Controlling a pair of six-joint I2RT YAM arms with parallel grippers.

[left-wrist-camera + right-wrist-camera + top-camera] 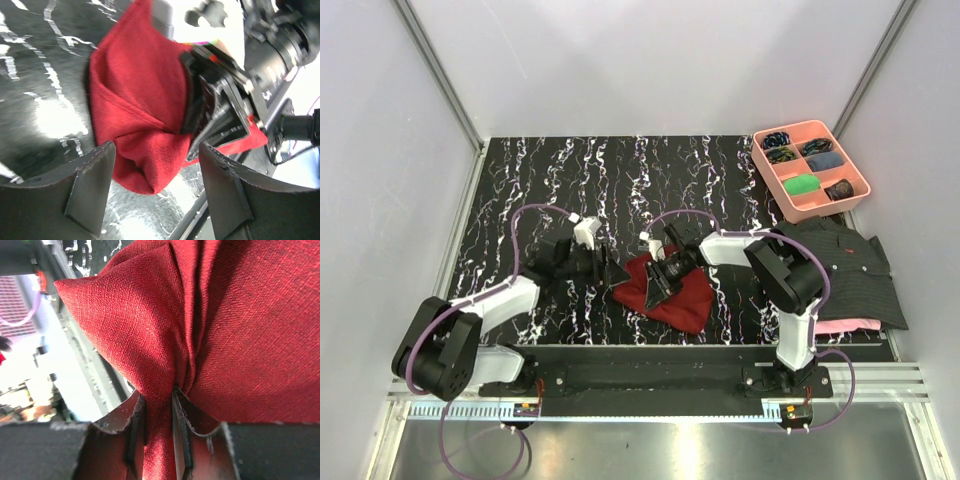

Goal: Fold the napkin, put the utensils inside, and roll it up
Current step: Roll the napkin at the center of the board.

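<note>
The dark red napkin (670, 290) lies bunched on the black marbled table, near its front edge. My right gripper (655, 284) is shut on a fold of the napkin (160, 425), pinching the cloth between its fingers. My left gripper (617, 270) is open just left of the napkin, its fingers (87, 187) spread wide with a corner of the napkin (135, 165) ahead of them and nothing held. The right gripper's fingers (215, 110) show on the cloth in the left wrist view. The fork and spoon are not in view.
A pink compartment tray (810, 168) with small items stands at the back right. A dark striped shirt (845, 265) lies over a pink cloth (850, 325) at the right. The table's front rail (650, 360) runs just in front of the napkin's near side.
</note>
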